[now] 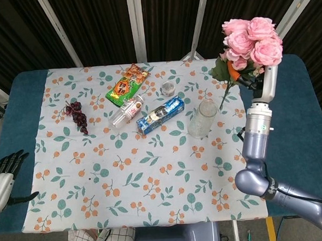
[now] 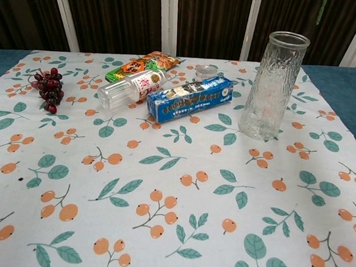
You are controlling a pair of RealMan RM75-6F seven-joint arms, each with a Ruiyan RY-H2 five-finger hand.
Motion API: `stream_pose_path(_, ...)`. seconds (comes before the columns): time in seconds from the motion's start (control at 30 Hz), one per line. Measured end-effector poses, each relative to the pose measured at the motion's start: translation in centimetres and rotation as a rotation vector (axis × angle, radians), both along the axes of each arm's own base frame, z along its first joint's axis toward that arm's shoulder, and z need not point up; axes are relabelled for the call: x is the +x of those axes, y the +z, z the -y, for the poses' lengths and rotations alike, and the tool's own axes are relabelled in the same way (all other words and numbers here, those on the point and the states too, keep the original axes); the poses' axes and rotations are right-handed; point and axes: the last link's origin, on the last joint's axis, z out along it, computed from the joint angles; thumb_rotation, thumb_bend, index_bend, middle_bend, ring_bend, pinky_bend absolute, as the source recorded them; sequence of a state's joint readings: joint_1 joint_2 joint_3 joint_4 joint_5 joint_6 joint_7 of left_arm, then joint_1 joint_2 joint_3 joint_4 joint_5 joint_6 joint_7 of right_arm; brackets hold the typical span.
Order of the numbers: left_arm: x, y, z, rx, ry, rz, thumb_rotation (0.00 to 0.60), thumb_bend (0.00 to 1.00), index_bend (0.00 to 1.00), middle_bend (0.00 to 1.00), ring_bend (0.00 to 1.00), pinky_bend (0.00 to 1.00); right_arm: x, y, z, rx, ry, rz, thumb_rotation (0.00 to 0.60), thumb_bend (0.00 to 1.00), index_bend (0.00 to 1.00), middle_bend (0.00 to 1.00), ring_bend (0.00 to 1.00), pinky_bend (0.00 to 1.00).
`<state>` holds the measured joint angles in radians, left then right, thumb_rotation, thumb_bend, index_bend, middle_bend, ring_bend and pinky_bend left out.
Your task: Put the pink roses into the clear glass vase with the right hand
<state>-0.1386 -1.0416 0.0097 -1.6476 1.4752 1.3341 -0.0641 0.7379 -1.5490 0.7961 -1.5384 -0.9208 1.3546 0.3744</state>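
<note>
1. The pink roses (image 1: pixel 250 40) are held nearly upright in the air, blooms up, stem end down-left above the clear glass vase (image 1: pixel 202 118).
2. The right hand (image 1: pixel 262 83), forearm raised, grips the stems.
3. The left hand (image 1: pixel 4 169) rests with fingers spread, holding nothing.

Your right hand (image 1: pixel 263 77) is plainly visible below the pink roses (image 1: pixel 250 34); your left hand (image 1: pixel 1 179) is cut by the left edge.

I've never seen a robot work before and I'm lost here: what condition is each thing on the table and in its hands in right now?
pink roses: lifted, held above the table
right hand: raised, gripping the rose stems
clear glass vase: upright, empty
left hand: at the table edge, holding nothing, fingers apart
clear bottle: lying on its side
blue box: lying flat
snack bag: lying flat
</note>
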Motion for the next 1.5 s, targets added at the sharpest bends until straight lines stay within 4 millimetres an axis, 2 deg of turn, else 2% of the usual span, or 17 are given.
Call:
stream_pose_path(0.23, 0.0, 0.0, -0.1, -0.003, 0.005, 0.007, 0.600, 0.00, 0.00, 0.00, 0.00, 0.00, 0.6, -1.3, 1.3, 0.012, -0.013, -0.002, 0.600, 0.32, 0.57, 0.46, 0.57, 0.35)
stream_pose_path(0.73, 0.0, 0.0, -0.1, -0.007, 0.008, 0.002, 0.600, 0.00, 0.00, 0.00, 0.00, 0.00, -2.3, -4.9, 1.5, 0.075, -0.093, 0.007, 0.600, 0.32, 0.57, 0.46, 0.57, 0.35)
stream_pose_path(0.9, 0.0, -0.1, -0.1, -0.010, 0.007, 0.000, 0.600, 0.00, 0.00, 0.00, 0.00, 0.00, -3.3, -5.8, 0.6, 0.096, -0.110, 0.017, 0.600, 0.32, 0.57, 0.46, 0.55, 0.35)
stream_pose_path(1.2, 0.1, -0.1, 0.0, -0.011, -0.004, -0.004, 0.600, 0.00, 0.00, 0.00, 0.00, 0.00, -5.8, -7.9, -2.4, 0.160, -0.143, -0.001, 0.600, 0.32, 0.57, 0.46, 0.55, 0.34)
stream_pose_path(1.5, 0.2, -0.2, 0.0, -0.011, -0.009, -0.006, 0.600, 0.00, 0.00, 0.00, 0.00, 0.00, -5.9, -8.3, -3.1, 0.184, -0.137, -0.045, 0.600, 0.32, 0.57, 0.46, 0.54, 0.32)
